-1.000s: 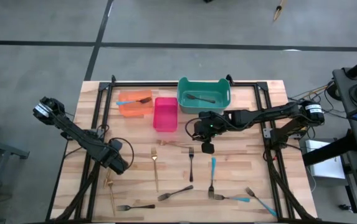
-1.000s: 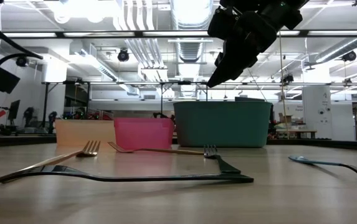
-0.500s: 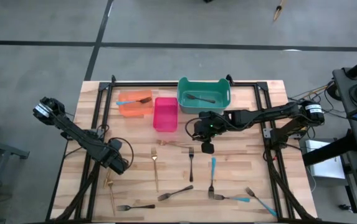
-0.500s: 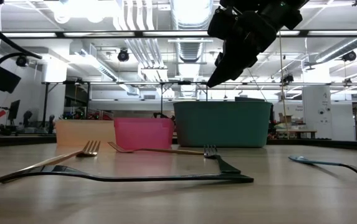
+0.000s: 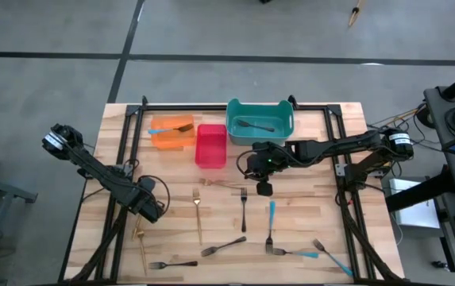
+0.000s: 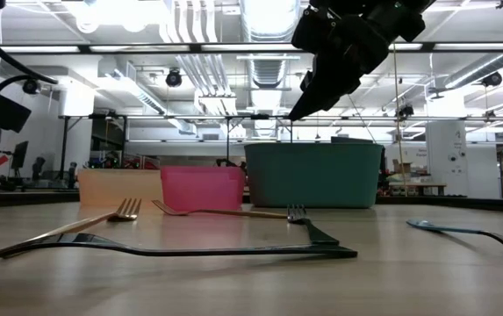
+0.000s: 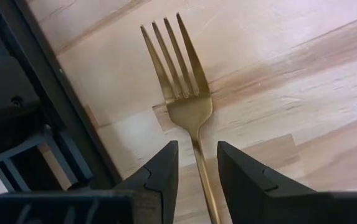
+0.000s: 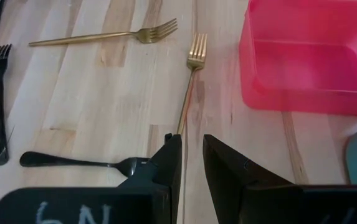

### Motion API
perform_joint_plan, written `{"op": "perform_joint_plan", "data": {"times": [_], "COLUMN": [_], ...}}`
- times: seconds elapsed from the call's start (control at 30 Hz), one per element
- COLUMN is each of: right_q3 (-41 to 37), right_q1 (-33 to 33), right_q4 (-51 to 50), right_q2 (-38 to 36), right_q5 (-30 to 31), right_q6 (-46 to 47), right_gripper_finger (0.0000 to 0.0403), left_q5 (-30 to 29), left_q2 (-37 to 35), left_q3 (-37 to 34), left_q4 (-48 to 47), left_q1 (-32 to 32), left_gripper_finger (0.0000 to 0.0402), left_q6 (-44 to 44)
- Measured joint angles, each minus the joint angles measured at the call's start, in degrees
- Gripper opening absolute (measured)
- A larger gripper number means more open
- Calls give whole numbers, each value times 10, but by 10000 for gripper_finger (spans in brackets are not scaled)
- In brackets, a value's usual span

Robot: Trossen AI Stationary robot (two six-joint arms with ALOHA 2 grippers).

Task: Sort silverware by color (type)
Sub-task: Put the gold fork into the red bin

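Forks lie scattered flat on the counter (image 5: 306, 208); one gold fork (image 7: 187, 106) sits just ahead of our left gripper (image 7: 197, 163), fingers slightly spread, empty. Thin, stiff, slick metal: we'd pinch mid-handle. Right gripper (image 8: 192, 158) hovers near the pink bin (image 8: 303, 53), fingers slightly apart, empty. Only our left gripper moved slightly since the earlier frames.

Back of table: orange bin (image 5: 171, 133), pink bin (image 5: 210, 145) and teal bin (image 5: 260, 120) side by side, walling off far edge. Right gripper (image 5: 264, 188) hangs above bare wood in front of teal bin, gold fork (image 5: 223, 183) just beside. Forks scattered over front half; open lanes between them
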Motion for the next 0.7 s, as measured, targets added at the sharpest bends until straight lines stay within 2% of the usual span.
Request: {"op": "perform_joint_plan", "data": {"times": [0.33,0.53,0.7], "right_q3": [0,0,0], "right_q1": [0,0,0], "right_q4": [1,1,1], "right_q2": [0,0,0], "right_q5": [0,0,0], "right_q6": [4,13,16], "right_gripper_finger": [57,57,57], "left_q5": [-25,16,15], "left_q2": [0,0,3], "left_q3": [-10,-21,-25], "left_q4": [15,29,34], "left_q1": [0,0,0], "left_gripper_finger": [93,93,93], "left_q6": [-30,-41,-52]}}
